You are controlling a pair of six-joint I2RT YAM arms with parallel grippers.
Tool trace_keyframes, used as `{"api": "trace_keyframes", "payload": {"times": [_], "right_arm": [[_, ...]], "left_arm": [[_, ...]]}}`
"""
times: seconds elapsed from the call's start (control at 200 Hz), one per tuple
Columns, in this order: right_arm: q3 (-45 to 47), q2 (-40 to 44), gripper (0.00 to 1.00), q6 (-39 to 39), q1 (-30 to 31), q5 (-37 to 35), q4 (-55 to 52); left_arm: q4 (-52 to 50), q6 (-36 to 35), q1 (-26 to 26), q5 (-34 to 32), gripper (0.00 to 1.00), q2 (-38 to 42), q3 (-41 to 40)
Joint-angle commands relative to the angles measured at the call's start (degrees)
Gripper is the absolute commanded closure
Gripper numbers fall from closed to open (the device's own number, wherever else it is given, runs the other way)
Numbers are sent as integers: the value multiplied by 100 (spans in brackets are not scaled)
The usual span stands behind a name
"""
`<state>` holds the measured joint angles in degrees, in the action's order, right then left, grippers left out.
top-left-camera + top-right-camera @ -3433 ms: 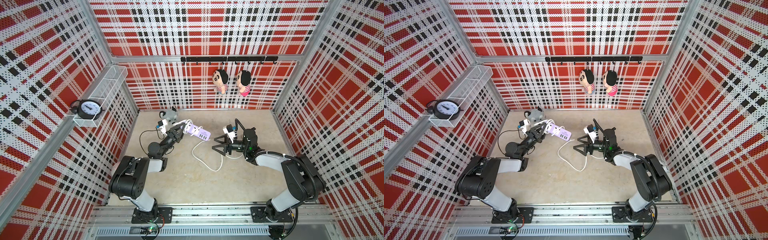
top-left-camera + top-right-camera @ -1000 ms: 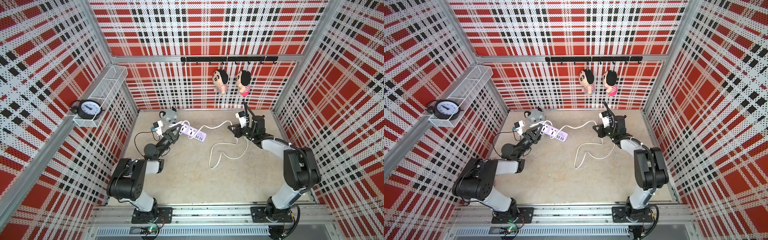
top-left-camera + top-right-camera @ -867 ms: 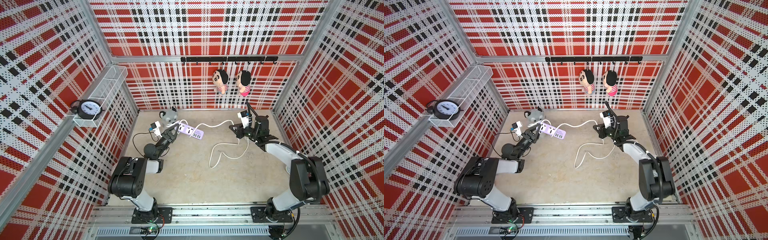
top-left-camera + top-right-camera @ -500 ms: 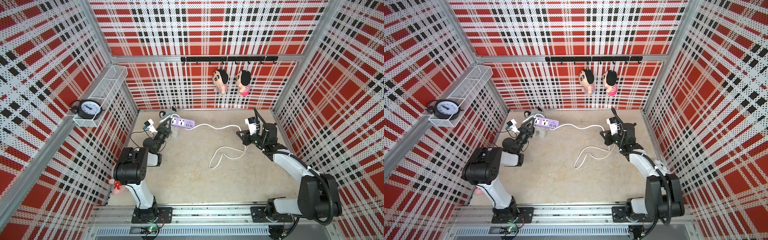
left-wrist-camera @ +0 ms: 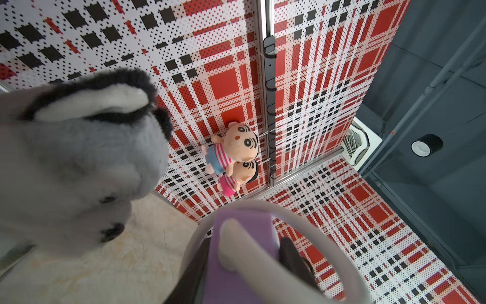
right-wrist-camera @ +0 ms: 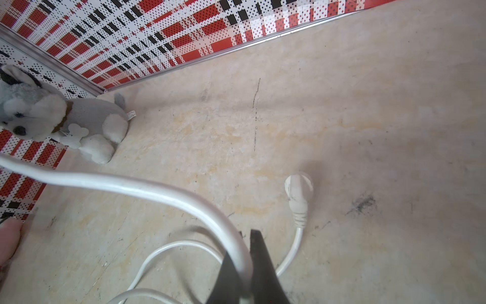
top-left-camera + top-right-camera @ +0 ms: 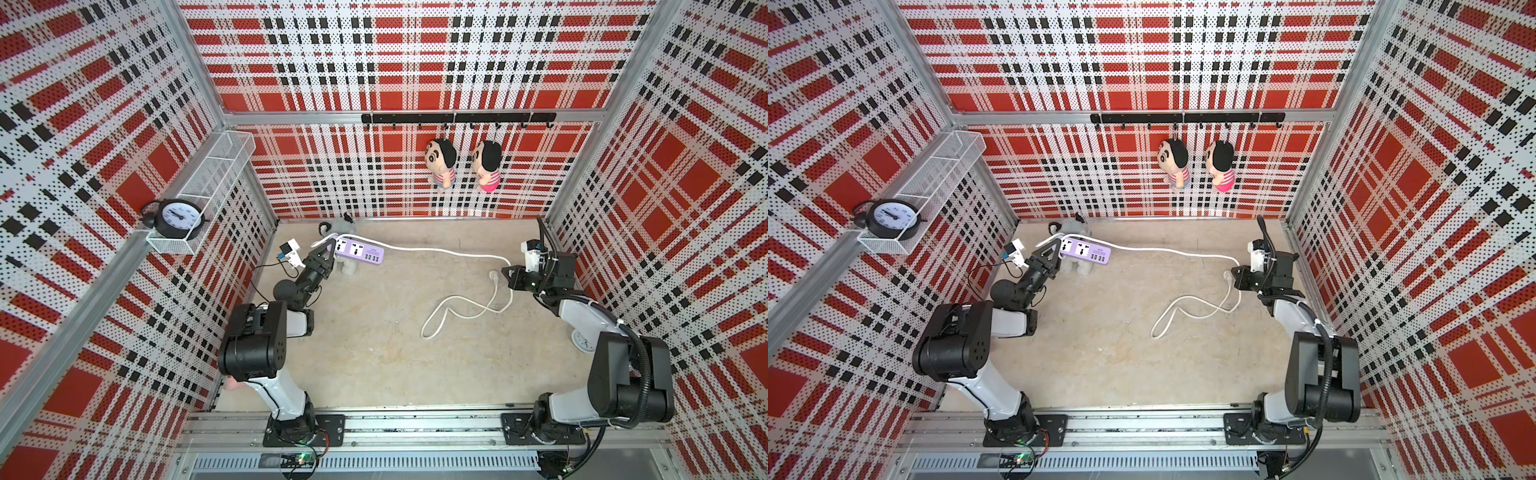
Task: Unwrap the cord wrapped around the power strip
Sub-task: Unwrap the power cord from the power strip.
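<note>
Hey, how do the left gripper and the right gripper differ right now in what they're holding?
The left gripper clamps the lavender power strip; the right gripper pinches the white cord. The left gripper's jaws stand wider, around the strip's end; the right gripper's are almost closed on the thin cord. Both are black and both hold something, with the cord running between them.
</note>
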<state>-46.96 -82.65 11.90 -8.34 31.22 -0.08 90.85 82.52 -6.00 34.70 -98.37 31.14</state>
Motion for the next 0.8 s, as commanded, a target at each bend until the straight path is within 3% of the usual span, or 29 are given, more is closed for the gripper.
{"api": "trace_keyframes", "payload": {"times": [0.0, 0.085, 0.215, 0.346, 0.461, 0.571, 0.741, 0.797], "right_arm": [[-205, 20, 79, 106, -170, 236, -201], [-271, 119, 48, -5, -119, 524, -397], [-445, 321, 23, -318, 89, 829, -870], [-680, 565, 16, -635, 513, 1098, -1245], [-672, 614, 18, 91, 853, 2165, -570], [-912, 407, 17, 114, 1688, 2372, -489], [-945, -243, 4, 844, 2318, 3550, 771], [-972, -404, 1, 838, 2416, 3632, 988]], "left_arm": [[745, -112, 17, 38, 100, 276, -28], [272, -521, 354, 157, 100, 364, 12], [-641, -1263, 844, 244, 100, 513, 249], [-1525, -1920, 1220, 352, 100, 686, 565], [-2380, -2629, 1422, 368, 100, 993, 763], [-2907, -3014, 1549, 498, 100, 1135, 951], [-3391, -3258, 1761, 1039, 100, 1130, 1333], [-3740, -3505, 1849, 1188, 100, 1166, 1455]]}}
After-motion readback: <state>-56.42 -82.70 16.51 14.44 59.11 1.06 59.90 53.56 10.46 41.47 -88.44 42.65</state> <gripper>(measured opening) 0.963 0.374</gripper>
